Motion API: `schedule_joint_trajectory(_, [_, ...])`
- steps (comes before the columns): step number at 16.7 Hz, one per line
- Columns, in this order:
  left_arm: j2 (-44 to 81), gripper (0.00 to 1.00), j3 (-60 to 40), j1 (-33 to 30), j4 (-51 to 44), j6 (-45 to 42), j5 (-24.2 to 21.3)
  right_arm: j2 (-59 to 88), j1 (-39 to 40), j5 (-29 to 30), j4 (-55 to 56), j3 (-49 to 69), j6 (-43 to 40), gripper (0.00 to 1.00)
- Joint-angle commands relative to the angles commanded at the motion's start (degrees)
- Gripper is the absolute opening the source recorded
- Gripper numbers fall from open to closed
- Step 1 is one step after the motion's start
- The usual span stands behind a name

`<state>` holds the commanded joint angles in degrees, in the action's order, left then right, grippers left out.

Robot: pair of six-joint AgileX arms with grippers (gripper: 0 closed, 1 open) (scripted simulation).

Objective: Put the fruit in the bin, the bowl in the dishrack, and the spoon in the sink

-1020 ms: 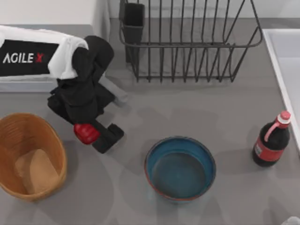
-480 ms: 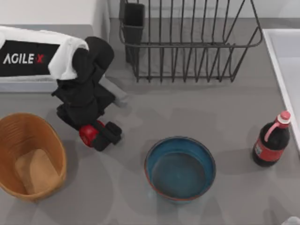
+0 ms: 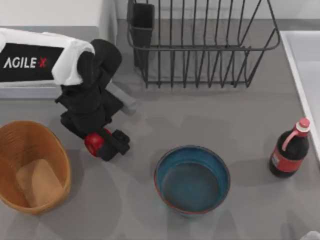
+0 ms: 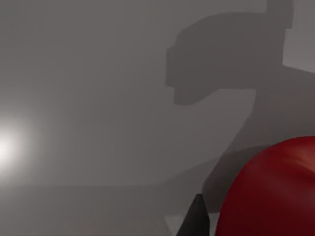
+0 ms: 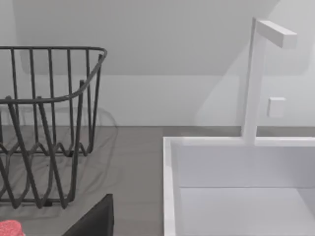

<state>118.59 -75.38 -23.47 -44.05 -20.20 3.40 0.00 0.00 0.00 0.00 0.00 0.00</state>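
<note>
From above, you see your left end effector closed around the fruit, just right of the bin; the bowl waits mid-desk. In the left wrist view, the fruit sits off to one side, so it may slip during the carry. The right wrist view shows the dishrack and the sink.

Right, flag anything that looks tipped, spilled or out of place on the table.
Nothing stands out. The dark red-labelled bottle stands upright near the white sink, the round blue bowl sits level, and the oval orange-tan basket and dark wire dishrack look undisturbed. The left claw holds the small red fruit.
</note>
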Motion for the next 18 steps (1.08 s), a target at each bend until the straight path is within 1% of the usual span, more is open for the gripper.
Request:
schedule_joint_trajectory(2, [0.00,0.00,0.00,0.00,0.00,0.00,0.00,0.00,0.00,0.00,0.00,0.00,0.00,1.00])
schedule_joint_trajectory(3, [-1.06,0.00,-0.02,-0.39,-0.83,0.83,-1.87,0.00,0.00,0.00,0.00,0.00,0.00,1.00])
schedule_joint_trajectory(5, [-1.59,0.00,-0.91,-0.45,-1.70,0.86,-2.11,0.00,0.00,0.00,0.00,0.00,0.00,1.00])
schedule_joint_trajectory(9, [-3.81,0.00,-6.12,-0.30,-8.13,1.19,-1.96,0.00,0.00,0.00,0.00,0.00,0.00,1.00])
schedule_joint_trajectory(14, [-6.55,0.00,-11.78,-0.37,-18.93,1.23,-2.09,0.00,0.00,0.00,0.00,0.00,0.00,1.00])
schedule_joint_trajectory(16, [-7.58,0.00,-13.79,-0.51,-21.35,1.09,-1.92,0.00,0.00,0.00,0.00,0.00,0.00,1.00])
schedule_joint_trajectory(18, [-7.80,0.00,-14.16,-0.53,-21.72,1.07,-1.81,0.00,0.00,0.00,0.00,0.00,0.00,1.00])
